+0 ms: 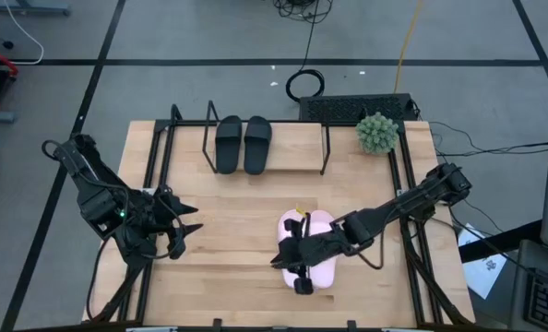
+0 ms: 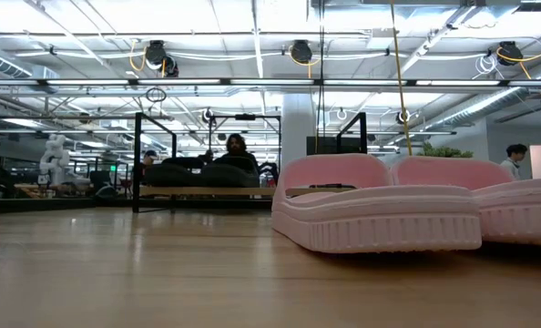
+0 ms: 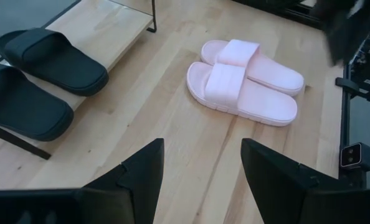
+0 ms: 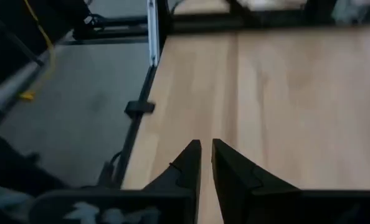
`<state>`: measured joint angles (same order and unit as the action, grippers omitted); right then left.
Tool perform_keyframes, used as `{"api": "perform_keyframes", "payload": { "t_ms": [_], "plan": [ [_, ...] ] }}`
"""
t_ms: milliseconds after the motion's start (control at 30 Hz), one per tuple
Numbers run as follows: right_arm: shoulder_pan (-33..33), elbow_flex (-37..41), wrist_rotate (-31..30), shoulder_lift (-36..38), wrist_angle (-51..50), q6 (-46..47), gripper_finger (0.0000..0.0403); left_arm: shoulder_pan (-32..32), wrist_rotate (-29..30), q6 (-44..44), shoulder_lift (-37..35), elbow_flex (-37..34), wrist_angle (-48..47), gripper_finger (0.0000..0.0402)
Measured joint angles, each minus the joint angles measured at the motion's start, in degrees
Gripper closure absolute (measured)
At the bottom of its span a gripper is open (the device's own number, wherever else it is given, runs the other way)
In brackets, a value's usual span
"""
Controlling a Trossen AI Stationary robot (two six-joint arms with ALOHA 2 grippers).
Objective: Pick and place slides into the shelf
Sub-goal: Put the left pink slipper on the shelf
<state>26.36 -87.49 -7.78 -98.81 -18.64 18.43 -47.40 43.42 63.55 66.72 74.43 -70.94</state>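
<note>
Black slides (image 1: 244,144) on shelf (image 1: 292,157); pink slides (image 1: 314,254) on table.
Right gripper (image 1: 295,256) over pink pair, jaws nearly closed, empty; left gripper (image 1: 184,227) at 9 o'clock, jaws wide.

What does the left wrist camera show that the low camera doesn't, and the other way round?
Only the left wrist view shows the left claw, open above the table, and the tops of the black slides on the shelf. Only the low view shows the room behind the table, with a person there. Both show the pink slides side by side on the tabletop.
</note>
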Motion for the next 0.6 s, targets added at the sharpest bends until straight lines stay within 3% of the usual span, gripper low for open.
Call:
{"api": "perform_keyframes", "payload": {
  "t_ms": [167,267,467,600],
  "plan": [
    [3.9,-10.1,-8.4,-3.5,-10.2,-6.2,0.0389,0.0,0.0,-0.9,0.0,0.0,-0.1,0.0188],
    [6.0,-14.5,-8.9,-7.8,-16.8,-7.0,0.0400,0.0,0.0,-0.9,0.0,0.0,-0.2,0.0188],
    [7.8,-18.0,-7.5,-15.5,-39.0,1.5,0.0399,0.0,-0.4,-1.8,0.0,0.0,-0.7,0.0188],
    [6.8,-18.0,-8.6,-16.5,-43.7,6.2,0.0399,0.0,-0.5,-1.8,0.0,0.0,-1.5,0.0188]
  ]
}}
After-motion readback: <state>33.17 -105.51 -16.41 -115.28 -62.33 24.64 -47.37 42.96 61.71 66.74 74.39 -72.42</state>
